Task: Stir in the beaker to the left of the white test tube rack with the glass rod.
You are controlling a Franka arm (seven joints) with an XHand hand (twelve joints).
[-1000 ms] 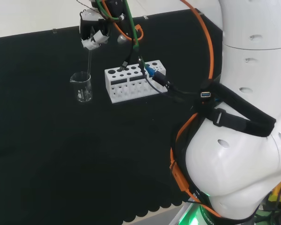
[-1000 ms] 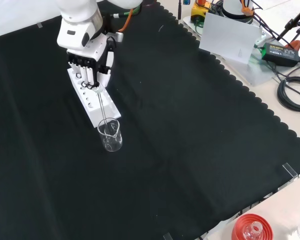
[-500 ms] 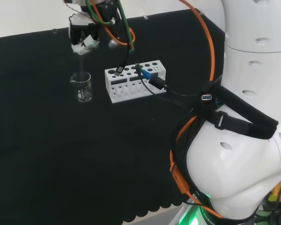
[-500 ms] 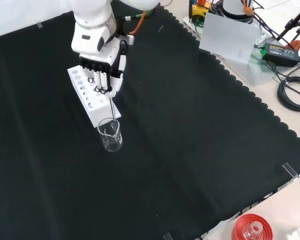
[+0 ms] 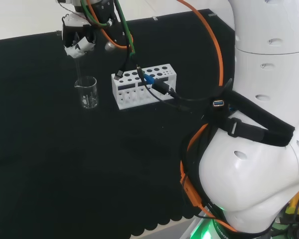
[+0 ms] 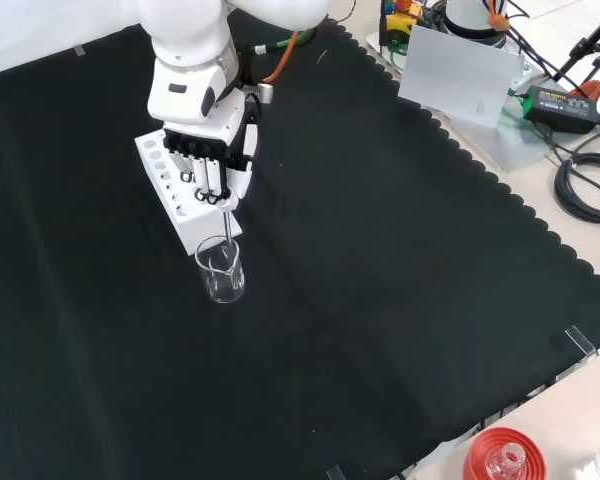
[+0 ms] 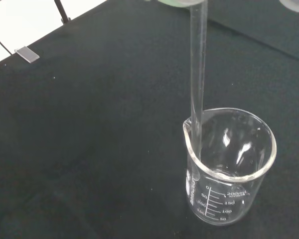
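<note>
A clear glass beaker (image 5: pixel 87 92) (image 6: pixel 221 272) (image 7: pixel 229 167) stands on the black cloth, left of the white test tube rack (image 5: pixel 143 85) (image 6: pixel 185 198) in the head view. The hand (image 5: pixel 77 40) (image 6: pixel 209 163) hovers above the beaker with its fingers curled round the top of a glass rod (image 5: pixel 78 68) (image 6: pixel 225 226) (image 7: pixel 198 74). The rod hangs down into the beaker. In the wrist view its lower part runs just inside the rim by the spout. The beaker looks empty.
Orange, green and black cables (image 5: pixel 134 59) hang from the wrist across the rack. The arm's white links (image 5: pixel 259 124) stand at the head view's right. A red ribbed stand (image 6: pixel 503 458) sits past the cloth's near edge in the front view; boxes and cables (image 6: pixel 570 120) lie at upper right.
The hand has carried the rod leftward in the head view, nearer in the front view. The rod's lower end has swung from one side of the beaker to the other.
</note>
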